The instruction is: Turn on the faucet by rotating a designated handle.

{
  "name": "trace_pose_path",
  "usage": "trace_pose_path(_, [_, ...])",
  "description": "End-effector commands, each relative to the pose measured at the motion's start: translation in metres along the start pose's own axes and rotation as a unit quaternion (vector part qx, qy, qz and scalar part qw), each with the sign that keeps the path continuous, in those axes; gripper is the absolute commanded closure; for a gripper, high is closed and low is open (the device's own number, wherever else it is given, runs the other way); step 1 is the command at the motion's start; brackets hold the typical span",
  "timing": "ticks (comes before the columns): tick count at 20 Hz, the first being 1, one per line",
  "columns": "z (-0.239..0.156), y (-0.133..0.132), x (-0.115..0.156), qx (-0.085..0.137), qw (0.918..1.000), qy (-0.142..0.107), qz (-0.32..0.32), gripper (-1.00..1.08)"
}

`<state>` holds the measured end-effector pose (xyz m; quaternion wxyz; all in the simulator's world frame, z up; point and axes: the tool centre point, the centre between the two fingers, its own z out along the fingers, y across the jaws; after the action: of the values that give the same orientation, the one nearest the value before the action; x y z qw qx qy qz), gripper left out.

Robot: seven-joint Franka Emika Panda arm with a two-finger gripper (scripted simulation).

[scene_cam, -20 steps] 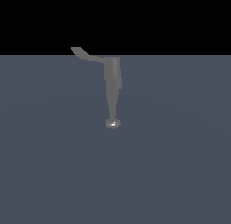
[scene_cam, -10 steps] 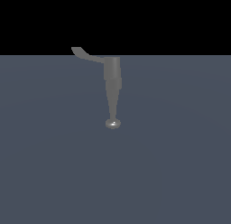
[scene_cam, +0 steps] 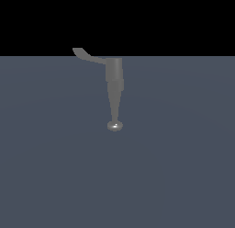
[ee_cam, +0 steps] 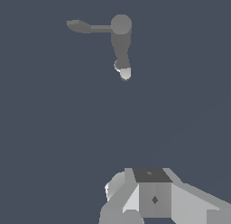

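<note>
The matte grey faucet [scene_cam: 114,76] stands in the middle of the exterior view, its body tapering down to a small shiny knob [scene_cam: 114,126]. The thin curved handle [scene_cam: 87,55] projects from its top toward the exterior view's left, tip upturned. My gripper does not show in the exterior view. In the wrist view the faucet [ee_cam: 121,38] appears from above, with the handle [ee_cam: 83,26] and the knob [ee_cam: 125,74]. Only grey-white parts of my gripper [ee_cam: 153,193] show at the picture's edge, well apart from the faucet. Its jaws are not clear enough to read.
A flat slate-grey surface [scene_cam: 183,167] spreads all around the faucet. Above it the background is plain black. Nothing else stands in either view.
</note>
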<state>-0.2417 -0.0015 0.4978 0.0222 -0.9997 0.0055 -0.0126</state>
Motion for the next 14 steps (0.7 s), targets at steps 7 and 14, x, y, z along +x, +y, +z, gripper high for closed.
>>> trace_pose_path(7, [0.008, -0.007, 0.034, 0.017, 0.9974, -0.005, 0.069, 1.08])
trace_pose_path(14, [0.021, -0.016, 0.071, 0.029, 0.9883, -0.014, 0.149, 1.08])
